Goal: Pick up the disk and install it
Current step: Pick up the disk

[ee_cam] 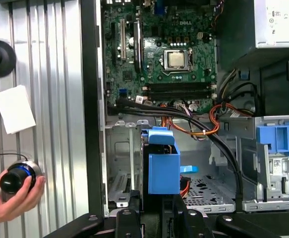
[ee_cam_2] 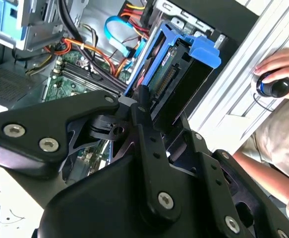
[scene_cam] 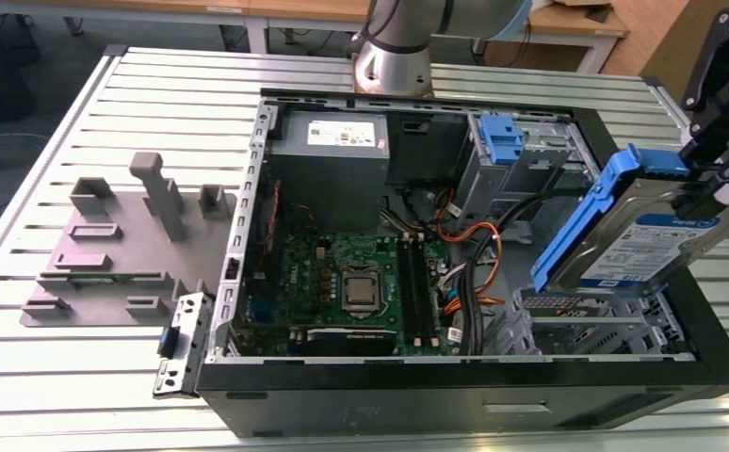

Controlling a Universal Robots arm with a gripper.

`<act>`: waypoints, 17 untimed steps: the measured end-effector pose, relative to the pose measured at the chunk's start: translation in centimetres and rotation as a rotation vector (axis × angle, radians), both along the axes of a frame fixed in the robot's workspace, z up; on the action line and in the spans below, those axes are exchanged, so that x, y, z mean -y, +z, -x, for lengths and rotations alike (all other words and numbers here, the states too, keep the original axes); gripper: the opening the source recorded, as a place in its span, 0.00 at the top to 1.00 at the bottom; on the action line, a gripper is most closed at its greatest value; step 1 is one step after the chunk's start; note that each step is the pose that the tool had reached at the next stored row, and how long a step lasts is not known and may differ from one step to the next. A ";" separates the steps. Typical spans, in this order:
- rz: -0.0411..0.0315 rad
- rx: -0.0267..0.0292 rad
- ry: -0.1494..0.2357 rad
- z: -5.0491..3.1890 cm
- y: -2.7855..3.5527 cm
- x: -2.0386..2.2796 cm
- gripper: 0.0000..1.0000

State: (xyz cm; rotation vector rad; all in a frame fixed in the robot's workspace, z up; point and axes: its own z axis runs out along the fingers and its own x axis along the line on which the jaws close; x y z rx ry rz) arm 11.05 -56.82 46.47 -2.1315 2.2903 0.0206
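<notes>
The gripper point(scene_cam: 714, 198) was clamped on the upper end of the disk point(scene_cam: 626, 237), its black fingers pressed against the drive's two flat faces. The disk hung tilted in the air, label facing the exterior camera and blue rails along its edges. Its lower end was just above the metal drive cage point(scene_cam: 591, 318) in the corner of the open computer case point(scene_cam: 465, 400) on the exterior view's right; I could not tell whether they touched. In the first wrist view the disk point(ee_cam: 163, 166) stood edge-on over that cage. Deeper in the case lay the motherboard point(scene_cam: 339, 278), the grey power supply point(scene_cam: 339, 141) and a blue bracket point(scene_cam: 499, 139). The case rested on the slatted desk point(scene_cam: 75, 386), beside a grey fixture point(scene_cam: 113, 250). A person's hand point(ee_cam: 8, 196) held a round knob.
</notes>
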 end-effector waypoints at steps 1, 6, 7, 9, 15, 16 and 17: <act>0.0002 0.0000 0.000 -0.15 -0.05 0.02 0.65; 0.0000 0.0000 0.001 -0.35 -0.33 0.37 0.65; -0.0001 0.0000 0.001 -0.35 -0.37 0.46 0.65; -0.0001 0.0000 0.001 -0.36 -0.44 0.55 0.65; 0.0020 0.0000 0.001 -0.31 -0.66 0.58 0.65; 0.0022 0.0000 0.001 -0.27 -0.70 0.58 0.65; 0.0024 0.0000 0.001 -0.23 -0.73 0.58 0.65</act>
